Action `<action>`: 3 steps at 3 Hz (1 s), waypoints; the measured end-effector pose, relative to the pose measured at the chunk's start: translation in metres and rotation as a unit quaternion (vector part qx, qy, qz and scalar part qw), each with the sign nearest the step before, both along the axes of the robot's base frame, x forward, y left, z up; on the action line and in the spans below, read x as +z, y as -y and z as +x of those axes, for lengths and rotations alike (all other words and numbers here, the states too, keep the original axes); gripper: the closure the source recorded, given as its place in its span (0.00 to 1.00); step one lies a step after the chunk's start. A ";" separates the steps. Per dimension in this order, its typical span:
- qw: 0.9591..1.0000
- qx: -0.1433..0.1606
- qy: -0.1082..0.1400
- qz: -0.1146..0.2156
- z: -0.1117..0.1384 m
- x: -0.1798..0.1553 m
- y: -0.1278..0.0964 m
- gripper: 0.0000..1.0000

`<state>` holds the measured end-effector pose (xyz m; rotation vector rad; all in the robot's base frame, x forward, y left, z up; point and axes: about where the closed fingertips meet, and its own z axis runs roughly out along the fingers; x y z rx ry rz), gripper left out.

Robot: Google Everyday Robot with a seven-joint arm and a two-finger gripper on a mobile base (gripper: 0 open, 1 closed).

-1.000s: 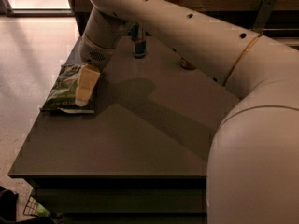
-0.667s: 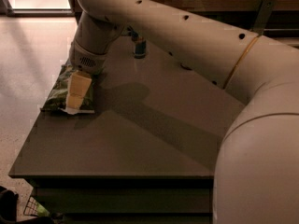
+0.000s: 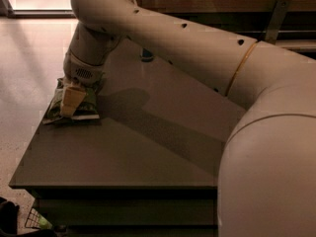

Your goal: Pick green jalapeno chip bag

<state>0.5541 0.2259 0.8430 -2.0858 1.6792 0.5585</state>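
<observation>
The arm (image 3: 173, 36) runs from the bulky shoulder at lower right across the tabletop (image 3: 148, 152) to its left side, w/ the wrist pointing down. The end effector (image 3: 70, 106) sits at the tabletop's left edge, right on the green jalapeno chip bag (image 3: 91, 106) — its tan tip lies over the bag's middle and appears to touch it. Can't tell whether the end effector is spread, pressed together or pinching the bag, since the wrist housing covers most of it.

The bag lies flat on the tabletop, olive-green and crinkly, w/ its white bottom edge toward the camera. Its near-left corner reaches approx. to the tabletop's left edge. Green shows on both sides of the tan tip.

At the far side of the tabletop only the bluish base of a can (image 3: 146, 57) shows below the arm — well apart from the bag. The arm's shadow falls across the tabletop's middle. A pale, lit floor (image 3: 29, 58) lies to the left. A wire basket (image 3: 34, 220) shows at lower left, below the tabletop.
</observation>
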 end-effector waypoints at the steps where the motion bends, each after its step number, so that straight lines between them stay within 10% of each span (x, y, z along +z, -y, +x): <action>1: 1.000 0.001 -0.001 -0.001 -0.001 -0.001 -0.001 0.70; 3: 1.000 0.002 -0.001 -0.001 -0.001 0.000 -0.002 1.00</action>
